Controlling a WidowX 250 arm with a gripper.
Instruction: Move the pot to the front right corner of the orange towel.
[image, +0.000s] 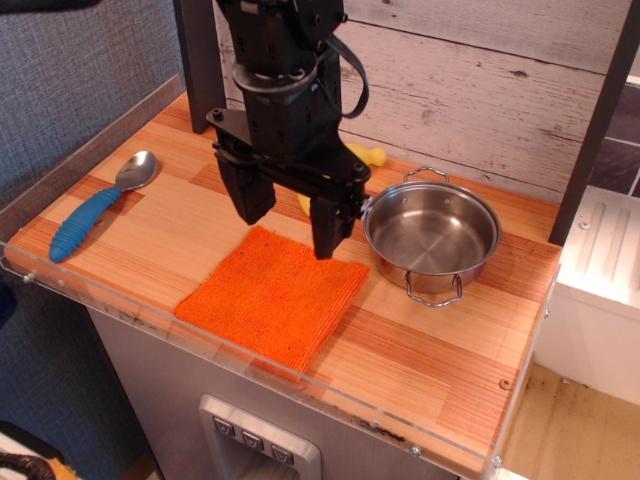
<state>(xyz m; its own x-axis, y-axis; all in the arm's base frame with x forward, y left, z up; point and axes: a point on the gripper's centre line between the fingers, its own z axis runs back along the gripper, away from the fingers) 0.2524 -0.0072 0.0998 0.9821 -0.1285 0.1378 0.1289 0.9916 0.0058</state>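
pot (432, 236): sits on the counter (440, 350) right of the orange towel (273, 296), upright and empty. Its left wall is just beside the towel's right corner; I can't tell if they touch.
towel: flat, square to the counter. The near right edge runs from the right corner down to the near corner, and that end is bare.
gripper (288, 214): jaws spread wide and holding nothing, hanging over the far edge of the towel, left of the pot. Right finger sits close to the pot's left rim.
step in hand: my read is that the grasp is not made, so the pot must be picked up first.
grasp advice: shift right and bring one finger inside the bowl and one outside, pinching the left or near wall. The loop handles (far and near side) are thin wire, likely a poor bite.
lift: thin steel wall, probably slippery. Close fully before lifting and keep the pot level.
placement: short move left and near. Set it down with the base fully on the cloth at the near right part.
risks: dragging instead of lifting would likely bunch the towel.
other items: banana (355, 160) behind the arm, spoon (100, 205) far left. Both are clear of the path.
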